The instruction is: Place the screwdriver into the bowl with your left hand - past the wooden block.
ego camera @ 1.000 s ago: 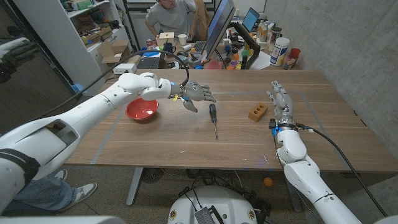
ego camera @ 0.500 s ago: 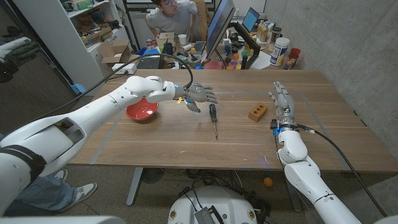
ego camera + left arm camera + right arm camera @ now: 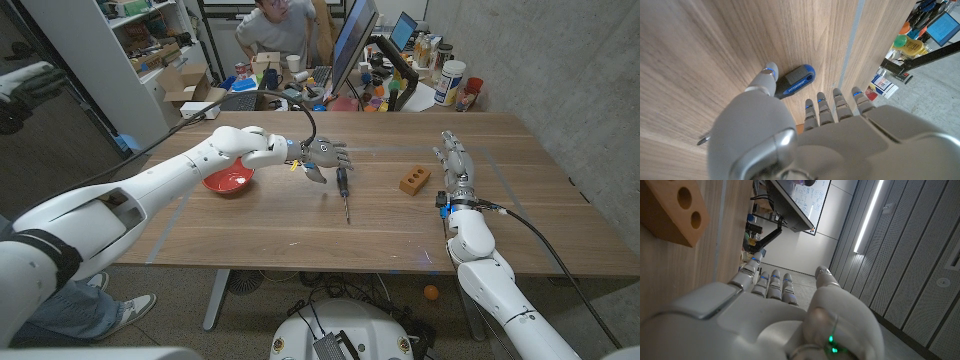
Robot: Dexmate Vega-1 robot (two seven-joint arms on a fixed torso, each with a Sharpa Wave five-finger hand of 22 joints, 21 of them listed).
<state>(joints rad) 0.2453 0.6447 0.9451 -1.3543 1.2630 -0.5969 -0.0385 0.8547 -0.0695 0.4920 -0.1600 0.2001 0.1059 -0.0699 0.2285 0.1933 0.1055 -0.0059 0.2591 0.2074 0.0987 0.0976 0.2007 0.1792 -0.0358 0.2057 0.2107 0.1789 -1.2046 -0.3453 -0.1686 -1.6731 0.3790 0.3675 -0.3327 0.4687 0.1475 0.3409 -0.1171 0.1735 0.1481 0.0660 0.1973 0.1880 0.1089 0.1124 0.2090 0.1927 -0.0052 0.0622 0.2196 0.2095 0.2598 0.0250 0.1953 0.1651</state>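
We find two items of lettering: handwriting on the whiteboard, and a line of white print on the blue part of the screwdriver point(image 3: 796, 81) handle, seen in the left wrist view. It appears to be a brand name, but at this size we cannot read it with certainty. The bottles and boxes point(image 3: 883, 82) beyond the table carry printed labels, all too small and blurred to read. No other text, number or sign is legible to us.

One screwdriver point(image 3: 342, 189), one bowl point(image 3: 227, 181), one wooden block point(image 3: 414, 180).
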